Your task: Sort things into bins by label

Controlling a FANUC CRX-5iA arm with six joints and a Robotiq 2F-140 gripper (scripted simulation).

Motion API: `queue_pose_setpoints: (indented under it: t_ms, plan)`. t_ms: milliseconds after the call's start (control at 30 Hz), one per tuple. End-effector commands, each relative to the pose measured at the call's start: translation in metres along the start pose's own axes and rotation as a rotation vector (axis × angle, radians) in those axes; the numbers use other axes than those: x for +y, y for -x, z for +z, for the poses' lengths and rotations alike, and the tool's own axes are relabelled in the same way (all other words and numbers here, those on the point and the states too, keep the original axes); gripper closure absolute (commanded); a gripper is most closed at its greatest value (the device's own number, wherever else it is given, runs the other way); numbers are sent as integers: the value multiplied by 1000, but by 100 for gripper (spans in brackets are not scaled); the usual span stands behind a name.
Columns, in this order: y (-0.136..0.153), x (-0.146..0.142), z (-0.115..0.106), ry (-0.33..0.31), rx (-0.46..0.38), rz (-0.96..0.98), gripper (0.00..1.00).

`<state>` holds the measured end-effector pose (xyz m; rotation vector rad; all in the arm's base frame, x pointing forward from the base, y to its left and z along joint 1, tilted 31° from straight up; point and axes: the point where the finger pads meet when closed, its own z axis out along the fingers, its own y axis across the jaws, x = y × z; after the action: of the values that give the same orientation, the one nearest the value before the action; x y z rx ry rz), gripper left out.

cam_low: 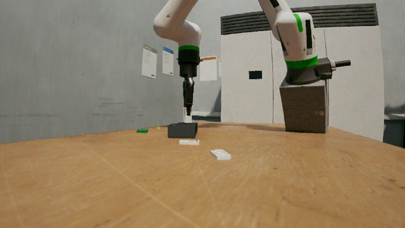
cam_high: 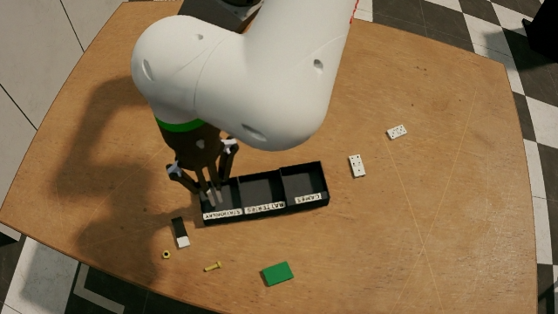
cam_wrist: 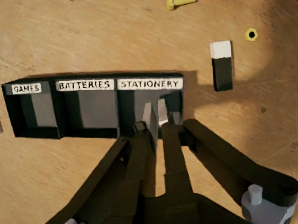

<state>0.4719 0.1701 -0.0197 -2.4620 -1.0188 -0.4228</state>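
Scratched wood covers the desk [cam_high: 436, 196] [cam_low: 285, 190] [cam_wrist: 50, 40]. Narrowly closed jaws [cam_high: 215, 201] [cam_low: 188, 118] are lowered into the stationery bin [cam_high: 223, 214] [cam_wrist: 150, 84], nothing visibly gripped. Near them, outside, the eraser [cam_high: 180, 233] [cam_wrist: 222, 65] is seen; farther out lie the nut [cam_high: 166, 255] [cam_wrist: 251, 34], bolt [cam_high: 213, 266] [cam_wrist: 181, 3], green block [cam_high: 277, 274] [cam_low: 142, 130] and, well apart, two dominoes [cam_high: 357, 166] [cam_low: 189, 142].

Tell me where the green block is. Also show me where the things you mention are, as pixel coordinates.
In the top view, the green block [cam_high: 278, 274] [cam_low: 142, 130] lies at the bottom, on the table, right of the yellow bolt [cam_high: 213, 266].
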Motion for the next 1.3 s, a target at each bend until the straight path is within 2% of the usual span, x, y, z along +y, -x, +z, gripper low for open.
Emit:
queue_pose_setpoints:
  t_ms: [0, 233, 433, 567, 1033, 1267]
  plan:
    - [0, 0, -3, 0, 0, 0, 85]
    - [0, 0, -12, 0, 0, 0, 85]
    - [0, 0, -36, 0, 0, 0, 85]
    - [0, 0, -37, 0, 0, 0, 85]
    - [-20, -67, -37, 0, 0, 0, 85]
    - [-24, -80, -37, 0, 0, 0, 85]
